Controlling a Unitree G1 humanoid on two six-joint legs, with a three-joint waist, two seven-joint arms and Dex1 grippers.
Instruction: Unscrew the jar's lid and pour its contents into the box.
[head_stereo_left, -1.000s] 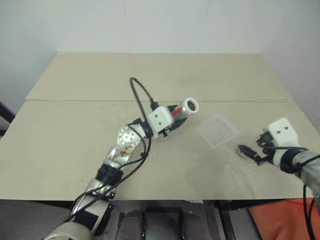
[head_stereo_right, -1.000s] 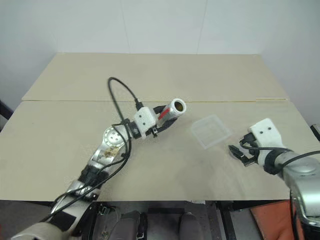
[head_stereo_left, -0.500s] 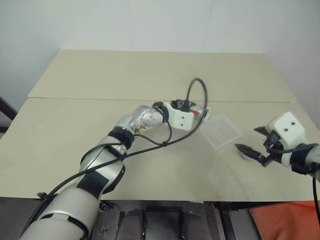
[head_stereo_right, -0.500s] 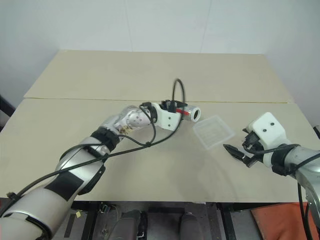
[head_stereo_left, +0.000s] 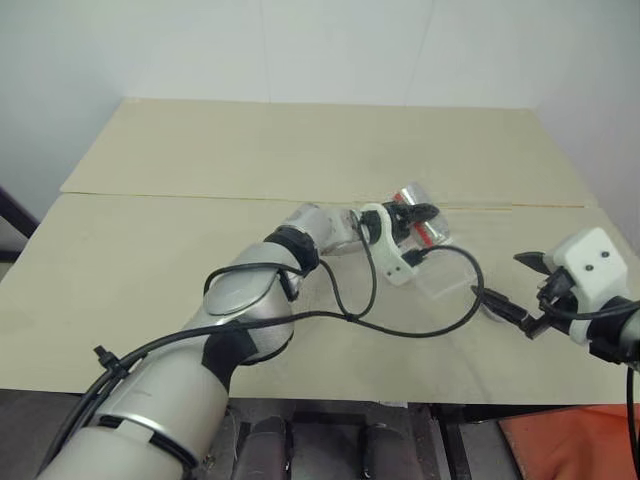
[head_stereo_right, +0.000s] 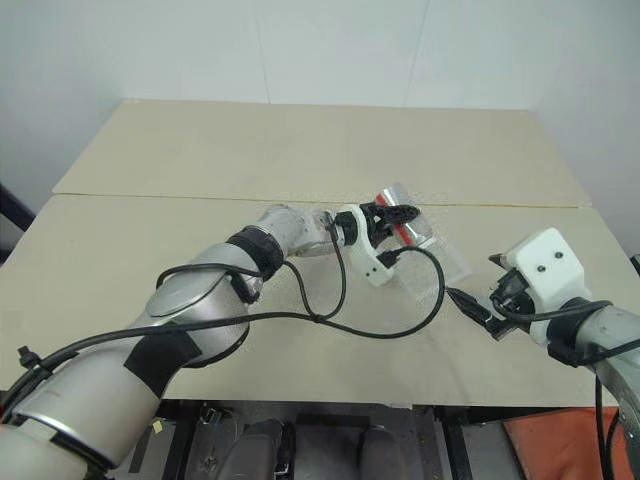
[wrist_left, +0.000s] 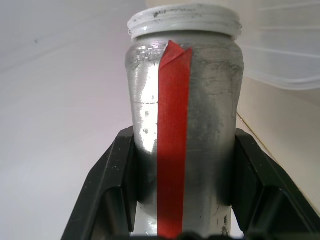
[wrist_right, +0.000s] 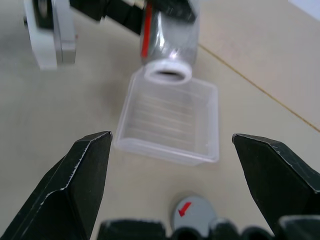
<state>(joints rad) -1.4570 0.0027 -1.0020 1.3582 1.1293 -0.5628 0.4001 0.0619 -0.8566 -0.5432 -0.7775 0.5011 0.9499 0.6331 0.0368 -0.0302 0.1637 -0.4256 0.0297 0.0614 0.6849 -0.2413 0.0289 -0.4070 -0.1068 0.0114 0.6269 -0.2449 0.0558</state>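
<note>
- The left gripper (wrist_left: 182, 200) clamps its two black fingers (wrist_left: 112, 185) on the jar (wrist_left: 184, 115), a dull, scuffed silver cylinder with a red tape stripe and a white threaded neck.
- The jar is uncapped and tipped, its open mouth just above the box (wrist_right: 172, 122), a shallow clear plastic tray with faint ridges.
- The right gripper (wrist_right: 172, 150) has its fingers spread wide, holding nothing, near the box.
- Its wrist view shows the lid (wrist_right: 194, 214), a flat grey disc with a small red mark, on the table (head_stereo_left: 150, 270) just beside the box.
</note>
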